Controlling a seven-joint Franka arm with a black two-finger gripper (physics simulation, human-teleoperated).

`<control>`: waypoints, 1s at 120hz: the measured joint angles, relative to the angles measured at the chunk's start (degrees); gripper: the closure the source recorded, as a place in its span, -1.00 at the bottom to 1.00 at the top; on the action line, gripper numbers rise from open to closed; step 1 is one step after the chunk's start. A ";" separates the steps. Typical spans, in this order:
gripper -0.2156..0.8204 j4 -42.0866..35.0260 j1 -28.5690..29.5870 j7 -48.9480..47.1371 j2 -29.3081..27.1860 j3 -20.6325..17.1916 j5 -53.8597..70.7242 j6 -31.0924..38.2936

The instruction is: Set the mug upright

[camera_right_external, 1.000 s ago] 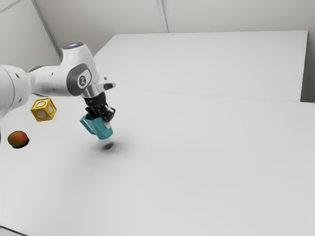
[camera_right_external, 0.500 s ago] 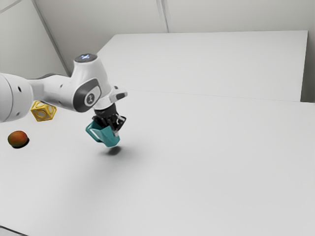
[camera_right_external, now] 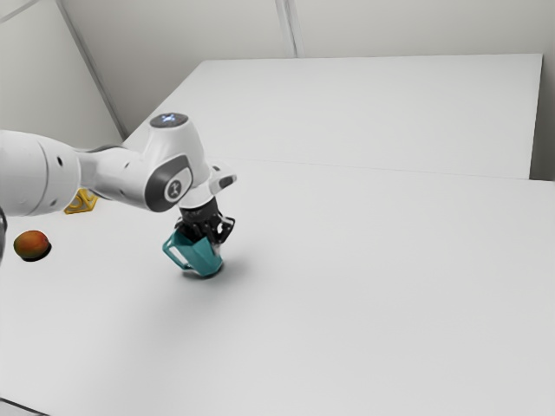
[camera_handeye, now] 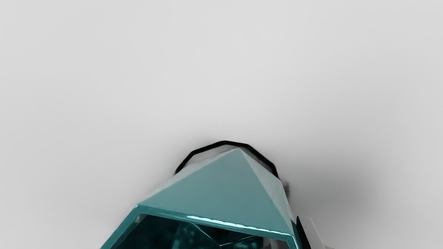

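The smooth white worktop (camera_right_external: 364, 321) spreads beneath the tool and out around it on every side. The white and dark grey arm (camera_right_external: 113, 178) comes in from the exterior view's left and bends down to the black two-finger tool (camera_right_external: 209, 238), which points down at the worktop. The tool is pinching the wall of the teal, faceted mug, one finger (camera_handeye: 313, 230) against its outside and the other within its mouth.

The mug (camera_right_external: 204, 258) is directly below the tool, its mouth up toward the tool and its base down at the worktop. Its long axis runs steeply, nearly upright, with a slight lean; whether the base sits flat I cannot tell. Its handle (camera_right_external: 174, 259) points toward the exterior view's left, away from the tool.

The yellow openwork cube (camera_right_external: 81, 202) is well apart from the tool, toward the exterior view's left, partly hidden behind the arm. The rounded orange-red and green fruit (camera_right_external: 32, 243) lies farther from the tool on that side.
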 joint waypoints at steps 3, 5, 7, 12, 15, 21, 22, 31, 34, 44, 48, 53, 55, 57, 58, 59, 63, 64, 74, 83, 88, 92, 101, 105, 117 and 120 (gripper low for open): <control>0.91 0.01 -0.01 -0.32 0.20 0.00 0.00 0.10; 0.91 0.01 -0.02 -0.52 0.28 -0.01 0.00 0.15; 0.91 0.02 -0.01 -0.73 0.34 -0.01 0.00 0.20; 0.91 0.02 -0.01 -1.20 0.43 -0.01 0.00 0.32; 0.91 0.02 0.01 -1.47 0.46 -0.06 -0.01 0.37; 0.79 0.03 0.06 -1.86 0.45 -0.48 -0.19 0.40; 0.75 0.03 0.04 -1.90 0.44 -0.56 -0.24 0.39; 0.42 0.13 -0.08 -2.24 0.10 -0.93 -0.57 0.26; 0.31 0.16 -0.10 -2.35 -0.18 -0.98 -0.64 0.19; 0.02 0.22 -0.31 -2.66 -1.76 -1.04 -0.80 -0.28; -0.07 0.25 -0.36 -2.77 -2.52 -1.04 -0.84 -0.61; -0.16 0.32 -0.42 -2.88 -3.60 -1.03 -0.87 -1.16; -0.19 0.33 -0.48 -2.92 -4.14 -1.02 -0.88 -1.41; -0.22 0.39 -0.54 -2.95 -4.63 -1.01 -0.89 -1.73; -0.23 0.50 -0.57 -2.96 -4.90 -1.01 -0.90 -1.93; -0.25 0.60 -0.60 -2.97 -5.15 -1.01 -0.90 -2.12; -0.30 1.00 -0.70 -3.02 -6.16 -1.00 -0.92 -2.97; -0.31 1.08 -0.72 -3.04 -6.40 -1.00 -0.92 -3.18; -0.40 2.58 -1.00 -3.15 -8.45 -0.91 -1.05 -5.33; -0.45 5.64 -1.25 -2.84 -9.39 -0.86 -1.00 -8.06; -0.48 7.34 -1.40 -2.21 -9.59 -0.84 -0.97 -9.43; -0.49 8.92 -1.48 -1.68 -9.63 -0.87 -0.95 -10.76; -0.52 12.79 -1.69 -0.60 -9.61 -0.94 -0.92 -14.01; -0.53 14.54 -1.81 -0.16 -9.49 -0.97 -0.90 -15.58; -0.55 19.73 -2.28 1.05 -8.89 -0.99 -0.84 -20.31; -0.55 20.60 -2.40 1.32 -8.82 -0.99 -0.81 -21.37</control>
